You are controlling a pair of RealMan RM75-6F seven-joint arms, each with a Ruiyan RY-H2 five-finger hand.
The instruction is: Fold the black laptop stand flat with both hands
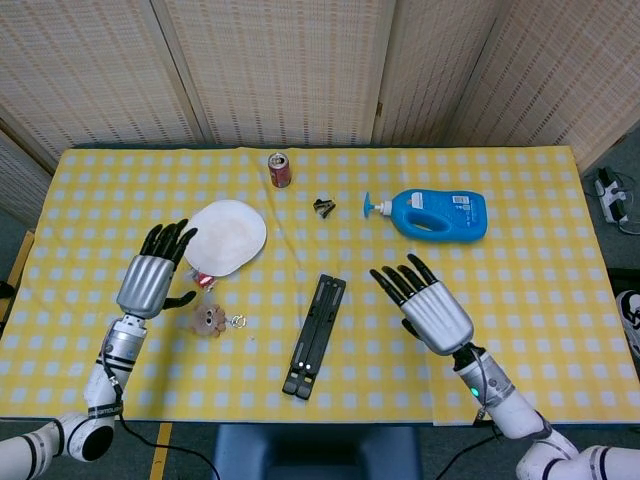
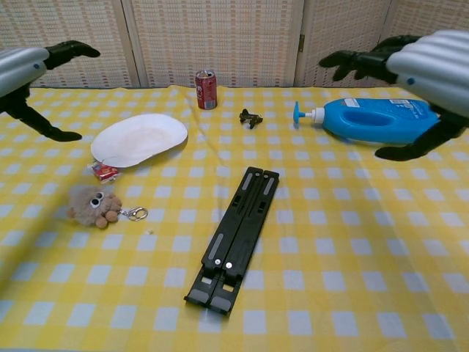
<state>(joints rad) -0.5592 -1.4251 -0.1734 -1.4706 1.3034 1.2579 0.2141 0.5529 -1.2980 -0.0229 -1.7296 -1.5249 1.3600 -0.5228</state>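
Each robot hand hovers spread, laptop stand flat between.

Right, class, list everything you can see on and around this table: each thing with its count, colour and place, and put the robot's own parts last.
Laptop stand: one, black, folded flat, table centre near front.
Plate: one, white, left of centre.
Soda can: one, red, far edge.
Clip: one, black, right of can.
Soap bottle: one, blue, lying on its side, far right.
Fluffy keyring toy: one, brown, below plate.
Small packet: one, red, by plate's front edge.
Tablecloth: one, yellow-white checked.
Left hand: open, raised at left.
Right hand: open, raised at right.
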